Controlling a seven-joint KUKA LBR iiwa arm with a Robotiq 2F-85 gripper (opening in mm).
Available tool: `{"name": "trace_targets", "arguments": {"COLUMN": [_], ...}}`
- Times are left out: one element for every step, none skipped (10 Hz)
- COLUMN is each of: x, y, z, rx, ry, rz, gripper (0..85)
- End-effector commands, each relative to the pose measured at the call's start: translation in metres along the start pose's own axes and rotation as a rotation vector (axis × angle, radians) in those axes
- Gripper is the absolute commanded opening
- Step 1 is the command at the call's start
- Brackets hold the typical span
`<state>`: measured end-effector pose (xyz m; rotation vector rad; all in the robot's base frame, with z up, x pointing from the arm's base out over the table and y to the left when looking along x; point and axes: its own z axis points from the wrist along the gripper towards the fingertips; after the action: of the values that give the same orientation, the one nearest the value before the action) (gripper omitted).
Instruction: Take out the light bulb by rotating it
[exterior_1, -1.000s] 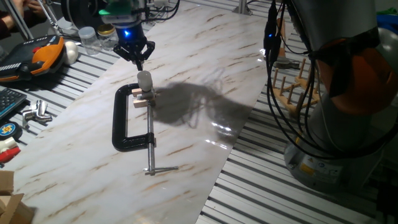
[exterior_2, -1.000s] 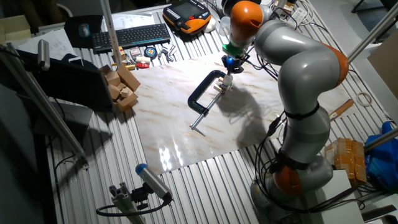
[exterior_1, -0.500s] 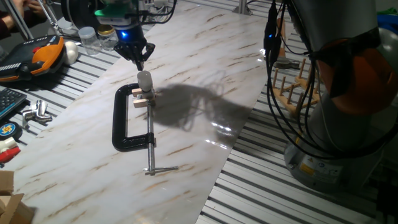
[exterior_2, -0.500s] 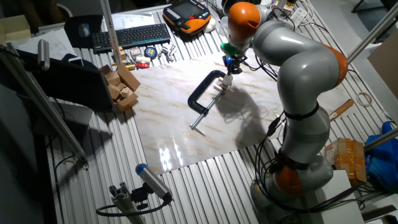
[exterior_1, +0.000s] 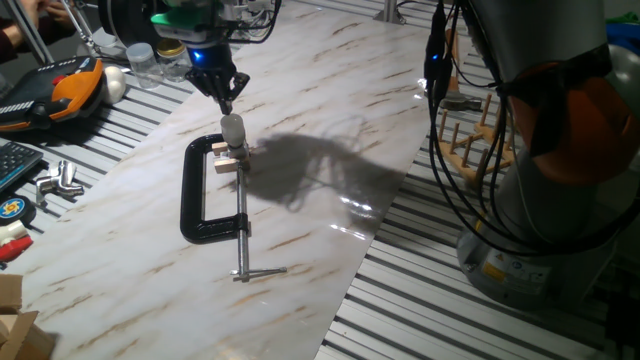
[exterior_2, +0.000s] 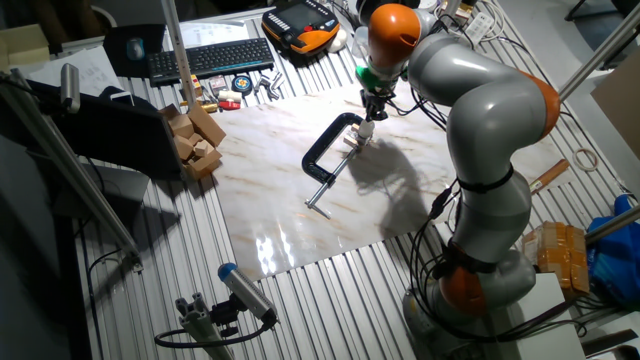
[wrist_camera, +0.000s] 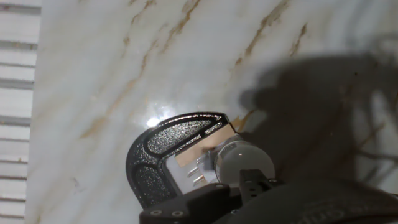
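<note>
The light bulb (exterior_1: 232, 129) is small and frosted white. It stands upright on a small wooden block (exterior_1: 230, 160) held in a black C-clamp (exterior_1: 197, 205) on the marble board. My gripper (exterior_1: 225, 104) hangs just above the bulb's top. Its fingers converge to a point and hold nothing. In the other fixed view the gripper (exterior_2: 371, 107) is above the bulb (exterior_2: 366, 128) at the clamp's (exterior_2: 322, 152) far end. The hand view shows the bulb (wrist_camera: 241, 160), the block (wrist_camera: 200, 147) and the clamp (wrist_camera: 163, 149) just beyond my dark fingers (wrist_camera: 186, 208).
An orange-and-black tool (exterior_1: 62, 92), a white ball (exterior_1: 116, 82) and clear jars (exterior_1: 143, 60) lie back left. A wooden peg rack (exterior_1: 470, 140) stands at the right, beside hanging cables. A keyboard (exterior_2: 212, 58) and wooden blocks (exterior_2: 195, 138) lie off the board.
My gripper has turned about its own axis above the bulb. The bulb, block and clamp have not moved.
</note>
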<state>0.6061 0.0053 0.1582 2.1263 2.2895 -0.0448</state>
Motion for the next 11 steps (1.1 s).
{"name": "trace_targets", "arguments": {"x": [-0.0001, -0.0001, -0.0001, -0.0002, -0.0001, 0.0000, 0.0000, -0.0001, -0.0001, -0.0001, 0.0000], "y": [-0.0001, -0.0002, -0.0005, -0.0006, -0.0007, -0.0008, -0.0009, -0.0008, -0.0009, -0.0010, -0.0011], "z": [0.0001, 0.0001, 0.0001, 0.0002, 0.0000, -0.0003, -0.0003, -0.0002, -0.0001, 0.0001, 0.0002], "rx": [0.040, 0.042, 0.042, 0.042, 0.042, 0.042, 0.042, 0.040, 0.040, 0.040, 0.039], "ry": [0.011, 0.011, 0.011, 0.011, 0.011, 0.011, 0.011, 0.012, 0.012, 0.014, 0.016], "rz": [1.281, 1.278, 1.277, 1.275, 1.274, 1.272, 1.272, 1.272, 1.272, 1.272, 1.271], "gripper": [0.0, 0.0, 0.0, 0.0, 0.0, 0.0, 0.0, 0.0, 0.0, 0.0, 0.0]}}
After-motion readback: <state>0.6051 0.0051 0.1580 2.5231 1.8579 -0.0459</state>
